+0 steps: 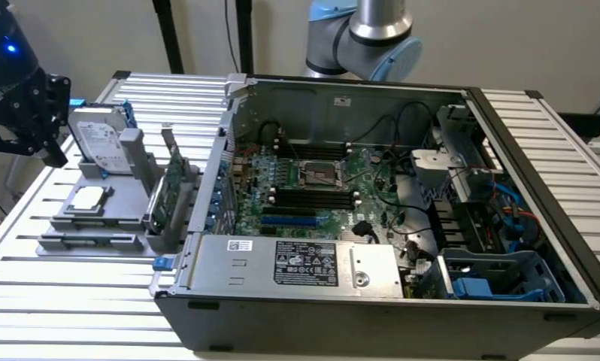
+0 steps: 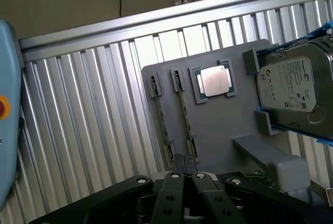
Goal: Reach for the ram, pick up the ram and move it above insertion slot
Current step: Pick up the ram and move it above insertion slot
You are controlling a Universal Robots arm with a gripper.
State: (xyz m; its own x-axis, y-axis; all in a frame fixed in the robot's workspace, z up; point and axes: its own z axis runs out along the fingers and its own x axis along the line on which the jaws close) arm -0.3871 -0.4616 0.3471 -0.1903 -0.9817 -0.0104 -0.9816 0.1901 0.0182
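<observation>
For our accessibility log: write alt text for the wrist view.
The shut gripper hangs over a grey holder on a slatted metal table; the holder carries a processor chip, a hard drive and two thin strips on edge in narrow slots.

My exterior cam sits high on the near side, angled down across the open dark-grey metal computer case (image 1: pixel 380 312) on the ribbed aluminium table (image 1: pixel 69 301), at mid-range. Wrist cam looks steeply down past the black gripper (image 2: pixel 186 176), much closer. Both share the flat grey plastic parts tray (image 2: pixel 223 125) at the exterior view's left, with its silver hard drive (image 2: pixel 294 91) and square silver processor chip (image 2: pixel 214 81).
</observation>
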